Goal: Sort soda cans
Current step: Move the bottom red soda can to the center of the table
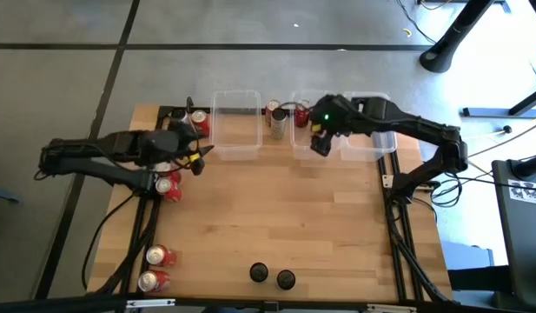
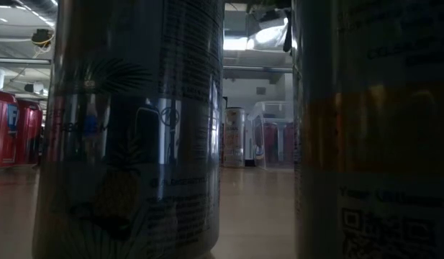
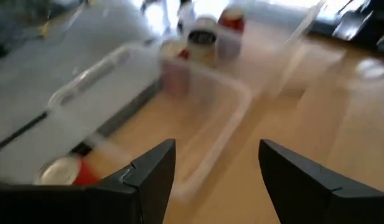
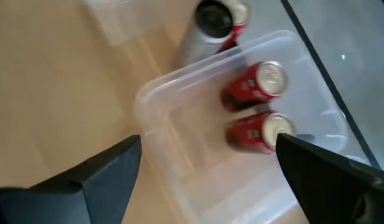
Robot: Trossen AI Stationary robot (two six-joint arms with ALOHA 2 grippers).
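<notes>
Black fingers of the right gripper [image 4: 207,180] stand wide apart and empty above a clear plastic bin [image 4: 155,93] holding two red cans [image 4: 257,115]. It is already high up, clear of the bin wall. The left gripper [image 3: 216,180], part open and empty, faces another clear bin [image 1: 234,126] with a red can [image 1: 199,123] beside it. The high view shows two black cans [image 1: 272,276] at the table's near edge; the low view is blocked by them.
</notes>
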